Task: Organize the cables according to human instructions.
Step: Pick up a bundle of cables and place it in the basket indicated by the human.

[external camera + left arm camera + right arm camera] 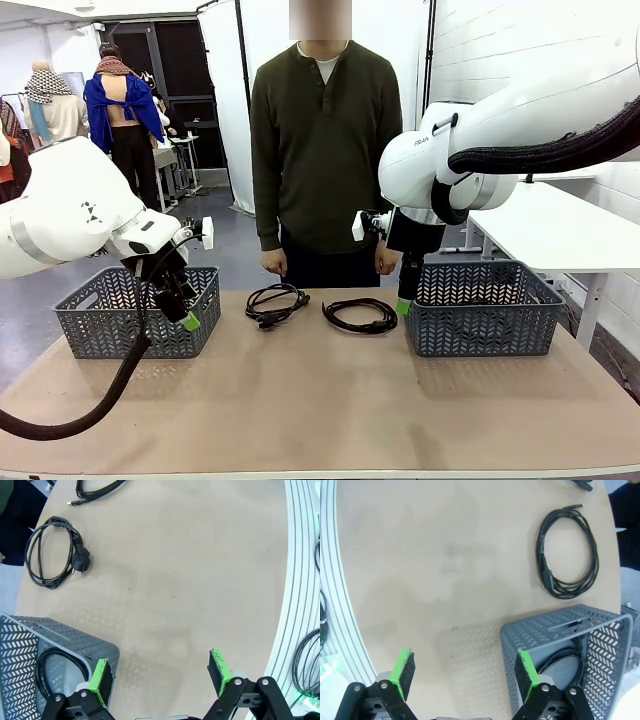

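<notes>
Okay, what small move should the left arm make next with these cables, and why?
Probably move the open left gripper from by the left basket toward the nearer loose cable; it lies unheld on the table, closest to that arm.

Front camera faces person (325, 150); wrist cameras overlook shared table (200, 580)
</notes>
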`<state>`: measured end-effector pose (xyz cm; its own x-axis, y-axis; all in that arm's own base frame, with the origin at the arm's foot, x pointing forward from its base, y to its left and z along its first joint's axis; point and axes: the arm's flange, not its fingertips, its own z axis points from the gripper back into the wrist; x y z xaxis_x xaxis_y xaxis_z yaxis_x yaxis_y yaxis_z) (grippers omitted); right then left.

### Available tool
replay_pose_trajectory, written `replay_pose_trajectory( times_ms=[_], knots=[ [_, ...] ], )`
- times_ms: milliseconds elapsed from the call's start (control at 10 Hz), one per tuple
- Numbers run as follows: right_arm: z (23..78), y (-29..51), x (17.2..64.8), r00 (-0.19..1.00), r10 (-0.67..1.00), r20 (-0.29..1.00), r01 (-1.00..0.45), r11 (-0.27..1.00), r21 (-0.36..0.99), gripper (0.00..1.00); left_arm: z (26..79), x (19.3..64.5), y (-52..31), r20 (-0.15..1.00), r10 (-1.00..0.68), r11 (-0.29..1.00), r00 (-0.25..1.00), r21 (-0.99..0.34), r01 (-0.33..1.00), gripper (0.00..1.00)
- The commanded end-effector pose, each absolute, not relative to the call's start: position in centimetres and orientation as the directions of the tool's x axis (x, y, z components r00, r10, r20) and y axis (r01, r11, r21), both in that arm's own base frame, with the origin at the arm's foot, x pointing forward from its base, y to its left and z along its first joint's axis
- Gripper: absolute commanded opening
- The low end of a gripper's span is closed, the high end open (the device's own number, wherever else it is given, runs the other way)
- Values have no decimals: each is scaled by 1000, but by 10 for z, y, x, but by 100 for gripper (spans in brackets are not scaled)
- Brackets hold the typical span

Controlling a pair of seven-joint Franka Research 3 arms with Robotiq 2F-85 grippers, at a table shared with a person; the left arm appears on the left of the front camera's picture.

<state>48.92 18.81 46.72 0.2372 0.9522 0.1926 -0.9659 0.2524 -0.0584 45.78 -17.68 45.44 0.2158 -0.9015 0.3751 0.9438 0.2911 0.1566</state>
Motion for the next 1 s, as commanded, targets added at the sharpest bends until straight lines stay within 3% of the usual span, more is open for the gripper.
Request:
replay_pose_trajectory(
  times_ms=[0,900],
  knots=[
    [466,188,489,242,951,191,-965,257,-58,100,459,460,-174,373,-901,293,222,146,945,100],
    [466,188,489,242,951,191,-965,257,-58,100,459,460,-174,373,-901,293,222,146,945,100]
  ],
)
